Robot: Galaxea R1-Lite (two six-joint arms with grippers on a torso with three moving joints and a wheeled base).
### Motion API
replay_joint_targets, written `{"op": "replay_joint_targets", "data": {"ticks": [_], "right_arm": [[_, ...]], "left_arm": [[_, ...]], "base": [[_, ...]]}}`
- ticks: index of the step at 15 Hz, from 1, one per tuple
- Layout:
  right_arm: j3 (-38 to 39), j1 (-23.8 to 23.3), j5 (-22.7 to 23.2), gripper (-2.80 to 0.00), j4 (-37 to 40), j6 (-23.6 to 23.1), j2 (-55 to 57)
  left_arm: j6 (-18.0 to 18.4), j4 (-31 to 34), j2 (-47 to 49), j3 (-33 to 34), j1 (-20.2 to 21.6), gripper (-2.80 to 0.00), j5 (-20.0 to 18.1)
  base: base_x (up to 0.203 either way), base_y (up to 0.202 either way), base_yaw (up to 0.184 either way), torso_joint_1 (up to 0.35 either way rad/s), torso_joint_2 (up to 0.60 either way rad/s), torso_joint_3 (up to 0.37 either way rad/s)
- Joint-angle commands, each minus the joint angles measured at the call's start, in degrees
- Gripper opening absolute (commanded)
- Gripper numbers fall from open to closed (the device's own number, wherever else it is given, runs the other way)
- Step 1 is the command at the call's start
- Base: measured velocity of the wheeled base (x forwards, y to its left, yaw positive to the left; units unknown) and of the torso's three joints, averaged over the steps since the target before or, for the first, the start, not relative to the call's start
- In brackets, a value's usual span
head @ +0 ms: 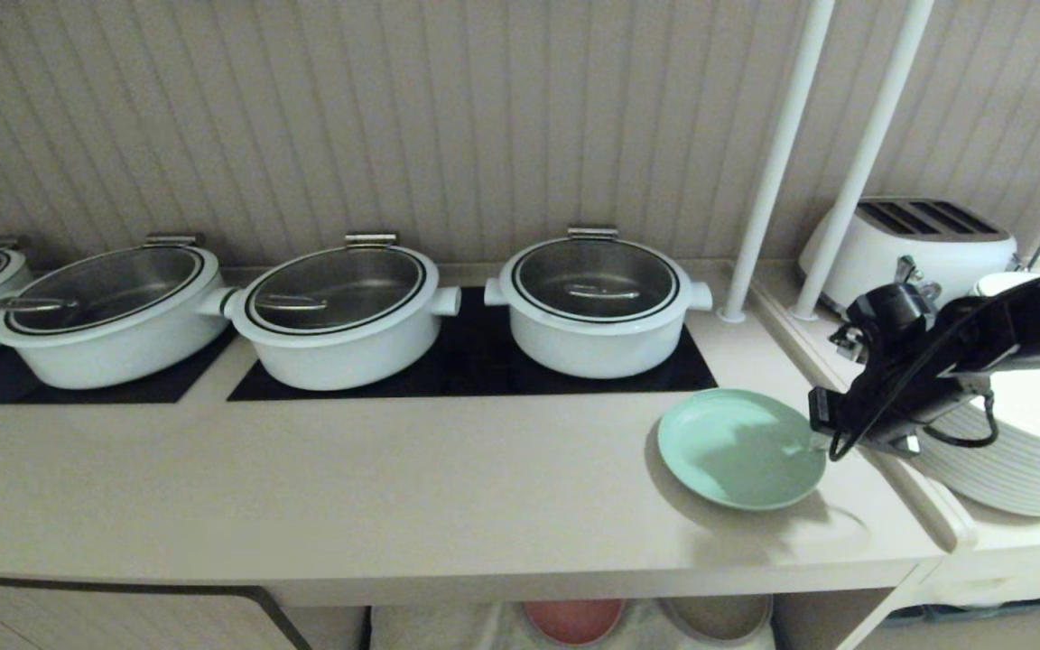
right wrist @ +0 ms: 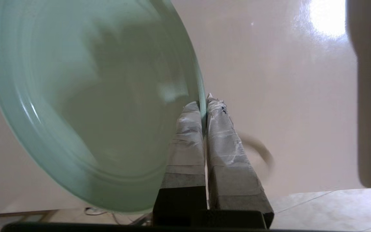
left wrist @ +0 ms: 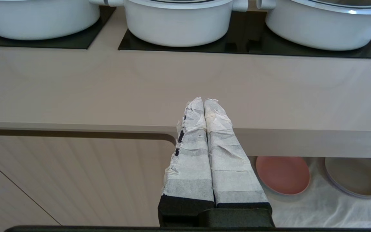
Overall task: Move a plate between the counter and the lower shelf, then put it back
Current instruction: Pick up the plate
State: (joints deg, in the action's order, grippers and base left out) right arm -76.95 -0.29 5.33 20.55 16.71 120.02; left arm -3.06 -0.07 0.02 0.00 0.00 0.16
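You've got the plate point(head: 740, 448) pinched at its rim by the right end effector point(head: 820, 440), fingers point(right wrist: 185, 135) pressed together on the thin edge, one on top and one underneath. The plate sits over the right end of the counter point(head: 394, 487), in front of the rightmost pot point(head: 596, 302), and from the shadow under it I'd judge it's tipped, with the gripped side raised off the surface; whether the far side touches the counter I can't tell.

Here's the relation that matters: the plate's whole body lies to the robot's left of your grip point, cantilevered off the fingertips, and the lower shelf point(head: 628, 627) is below the counter's front edge and slightly left of the plate. So if this is the trip down, the plate leads and your wrist follows. It has to come forward past the counter's lip, drop, then go in under it. Keep it level, or that rim pinch could let it swing.

Down there a pink plate point(left wrist: 282, 174) and a beige plate point(left wrist: 355, 176) already lie side by side on the white cloth point(left wrist: 320, 203), so free room looks tight.

Your left end effector point(left wrist: 204, 102) is parked in front of the counter's edge, fingers pressed together on nothing, well left of the plate. The right arm is the nearer one by far.
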Motion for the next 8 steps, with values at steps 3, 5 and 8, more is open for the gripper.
{"op": "replay_joint_targets", "data": {"ticks": [3, 5, 8], "right_arm": [[0.04, -0.06, 1.35, -2.80, 0.10, 2.37, -0.31], [-0.05, -0.06, 1.37, -2.80, 0.10, 3.80, -0.31], [0.19, -0.04, 3.63, -2.80, 0.18, 5.86, -0.98]], "left_arm": [[-0.02, -0.01, -0.02, 0.00, 0.00, -2.80, 0.02], [-0.02, -0.01, -0.02, 0.00, 0.00, -2.80, 0.02], [-0.02, -0.01, -0.02, 0.00, 0.00, -2.80, 0.02]], "base": [[0.000, 0.000, 0.000, 0.000, 0.00, 0.000], [0.000, 0.000, 0.000, 0.000, 0.00, 0.000], [0.000, 0.000, 0.000, 0.000, 0.00, 0.000]]}}
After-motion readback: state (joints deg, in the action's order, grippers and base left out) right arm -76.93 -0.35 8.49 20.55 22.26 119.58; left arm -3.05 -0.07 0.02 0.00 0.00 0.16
